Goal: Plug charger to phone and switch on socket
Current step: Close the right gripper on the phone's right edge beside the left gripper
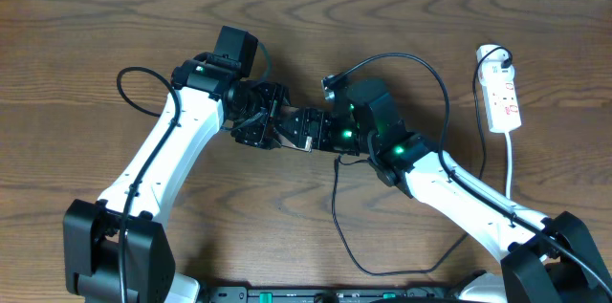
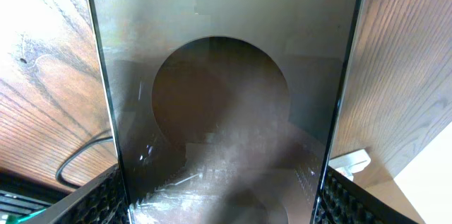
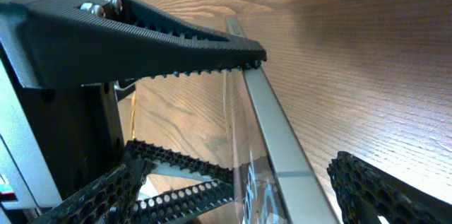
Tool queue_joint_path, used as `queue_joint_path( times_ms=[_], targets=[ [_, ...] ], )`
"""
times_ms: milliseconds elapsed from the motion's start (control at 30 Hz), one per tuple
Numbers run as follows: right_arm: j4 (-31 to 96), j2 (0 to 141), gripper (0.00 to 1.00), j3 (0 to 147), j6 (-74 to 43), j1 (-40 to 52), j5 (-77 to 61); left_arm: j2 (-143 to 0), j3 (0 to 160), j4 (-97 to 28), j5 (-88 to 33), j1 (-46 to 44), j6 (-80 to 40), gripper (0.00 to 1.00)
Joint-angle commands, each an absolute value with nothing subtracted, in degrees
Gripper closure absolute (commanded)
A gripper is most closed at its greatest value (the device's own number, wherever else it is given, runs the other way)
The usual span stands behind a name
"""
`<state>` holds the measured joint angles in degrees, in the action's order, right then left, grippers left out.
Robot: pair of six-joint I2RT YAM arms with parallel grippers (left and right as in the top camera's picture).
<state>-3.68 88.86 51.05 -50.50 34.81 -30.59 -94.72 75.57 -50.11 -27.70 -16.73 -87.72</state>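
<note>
From above, the left gripper [image 1: 260, 123] and the right gripper [image 1: 311, 133] meet mid-table [image 1: 86, 35], the socket [image 1: 501, 93] well apart; the left wrist view shows its fingers [image 2: 106, 197] pinching the phone [image 2: 226, 111]; in the right wrist view, the jaws seem spread beside the phone's edge.

The brown wooden tabletop [image 1: 96, 35] shows strong grain under a low satin sheen. The dark brown flat phone slab [image 2: 226, 111] has a glossy, mirror-like glass face, hazy with smears and reflections. Its side rail looks like smooth grey metal. The black toothed fingers [image 3: 141, 33] are matt, ribbed plastic. The narrow white power strip [image 1: 502, 97] is smooth plastic, as are the white arm shells [image 1: 163, 145].
</note>
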Motion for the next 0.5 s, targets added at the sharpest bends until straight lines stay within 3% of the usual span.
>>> queue_joint_path(
  times_ms=[0,467],
  targets=[
    [-3.64,89.06,0.13,52.05,-50.76,36.42,-28.47,-92.82,76.77,-50.09,-28.03,-16.88,-89.30,0.93],
    [-3.64,89.06,0.20,52.05,-50.76,37.82,-26.46,-92.82,76.77,-50.06,-28.01,-18.35,-90.13,0.93]
  ],
)
